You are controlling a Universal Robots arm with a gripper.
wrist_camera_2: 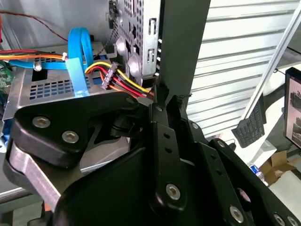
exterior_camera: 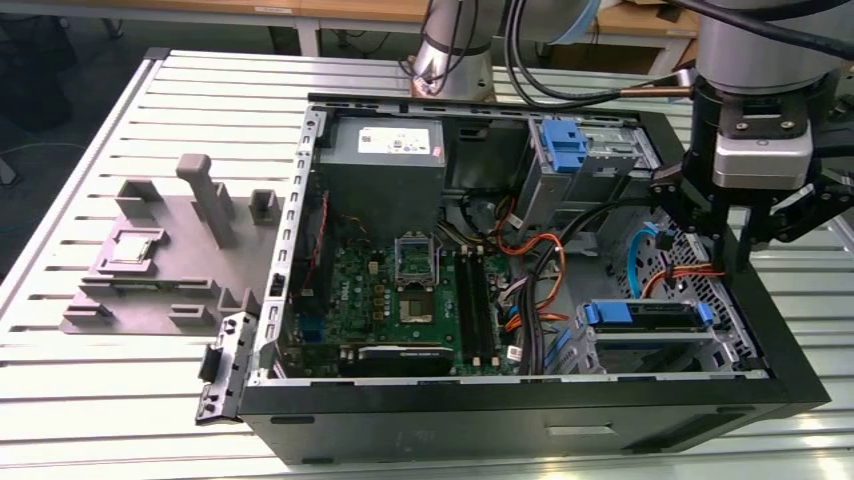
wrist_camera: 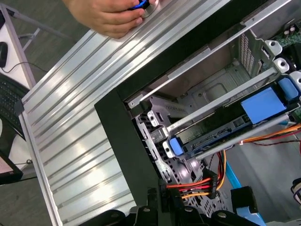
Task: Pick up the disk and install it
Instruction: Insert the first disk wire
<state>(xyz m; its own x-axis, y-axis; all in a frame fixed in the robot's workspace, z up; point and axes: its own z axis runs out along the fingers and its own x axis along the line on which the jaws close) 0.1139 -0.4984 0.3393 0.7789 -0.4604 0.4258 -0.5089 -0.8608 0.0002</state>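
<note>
On your slatted metal table (exterior_camera: 107,380) the open computer case (exterior_camera: 534,420) lies; the disk (exterior_camera: 647,315) sits in its drive cage, the gripper (exterior_camera: 727,262) off to the side, over the case's edge wall, fingers pressed together, holding nothing.

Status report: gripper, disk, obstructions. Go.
Gripper at the case's edge wall, empty. Disk seated in the drive cage. Cables near the fingers; a hand rests on the table.

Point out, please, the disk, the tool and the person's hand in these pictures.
disk (exterior_camera: 650,314): exterior view, on its top face, between the blue rails.
tool (exterior_camera: 731,262): exterior view, at the fingertips, over the case's edge.
hand (wrist_camera: 106,14): first wrist view, on the back of the hand.
</note>
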